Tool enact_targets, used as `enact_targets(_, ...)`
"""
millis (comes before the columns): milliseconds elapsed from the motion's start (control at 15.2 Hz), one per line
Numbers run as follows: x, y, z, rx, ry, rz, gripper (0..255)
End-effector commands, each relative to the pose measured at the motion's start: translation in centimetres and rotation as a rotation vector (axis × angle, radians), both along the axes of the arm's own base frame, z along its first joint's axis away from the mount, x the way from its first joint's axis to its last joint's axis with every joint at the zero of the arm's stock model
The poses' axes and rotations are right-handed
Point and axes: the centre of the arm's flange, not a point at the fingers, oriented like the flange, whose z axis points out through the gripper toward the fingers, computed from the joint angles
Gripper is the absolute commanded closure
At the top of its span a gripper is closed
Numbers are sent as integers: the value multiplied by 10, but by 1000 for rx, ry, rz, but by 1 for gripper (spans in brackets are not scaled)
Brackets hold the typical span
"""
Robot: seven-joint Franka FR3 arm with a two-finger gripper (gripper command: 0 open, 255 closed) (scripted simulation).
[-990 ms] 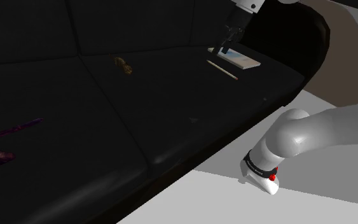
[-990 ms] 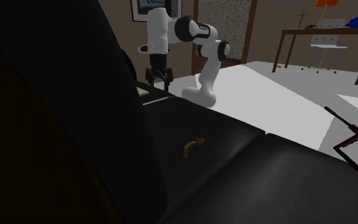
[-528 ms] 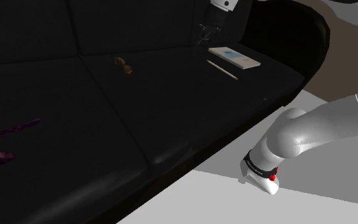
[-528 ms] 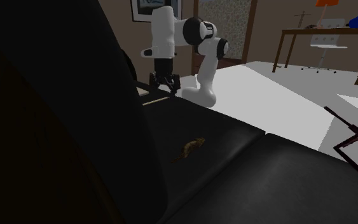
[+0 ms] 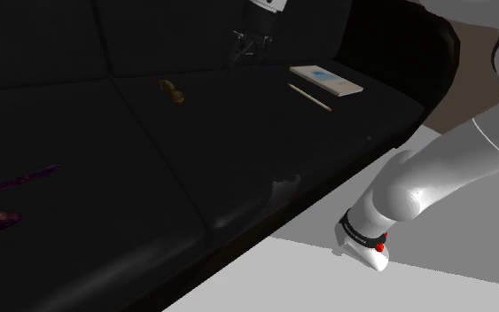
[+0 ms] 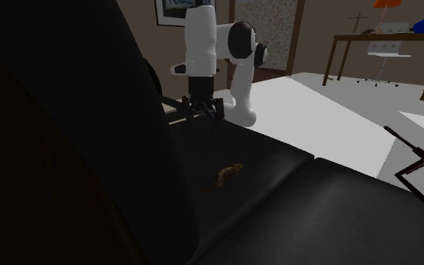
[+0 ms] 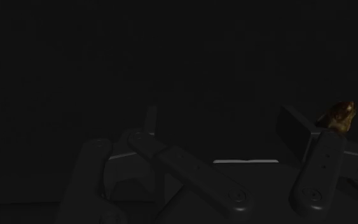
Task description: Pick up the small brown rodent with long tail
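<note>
Pincer [image 5: 252,42] open wide: in the wrist view [image 7: 222,118] I see the two black fingers [image 7: 295,127] standing well apart, nothing between them. It hangs above the seat of a black sofa [image 5: 238,159], close to the backrest, with the white arm [image 6: 201,41] upright over it in the second exterior view, pincer [image 6: 205,109] at the bottom. Small brown rodent [image 5: 171,90] lies on the seat cushion, to the shoulder view's left of the pincer and apart from it, untouched. From the wrist camera the rodent [image 7: 339,116] peeks out past the outer side of one finger, not in the gap. In the second exterior view it [image 6: 229,173] sits nearer the camera than the pincer. On the shoulder view's right of the pincer, a pale book [image 5: 326,80] lies flat on the seat, a thin stick [image 5: 310,97] just beside it. Dark reddish strips [image 5: 12,186] are in front of the sofa, not on the seat.
</note>
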Motion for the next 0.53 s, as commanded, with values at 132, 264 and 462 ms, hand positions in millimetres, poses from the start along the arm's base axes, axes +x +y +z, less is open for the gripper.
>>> enact_targets(132, 26, 48, -4, 1, 4, -5, 0)
enact_targets(264, 40, 70, -6, 1, 6, -7, 0)
enact_targets(462, 60, 105, -9, 2, 9, -10, 0)
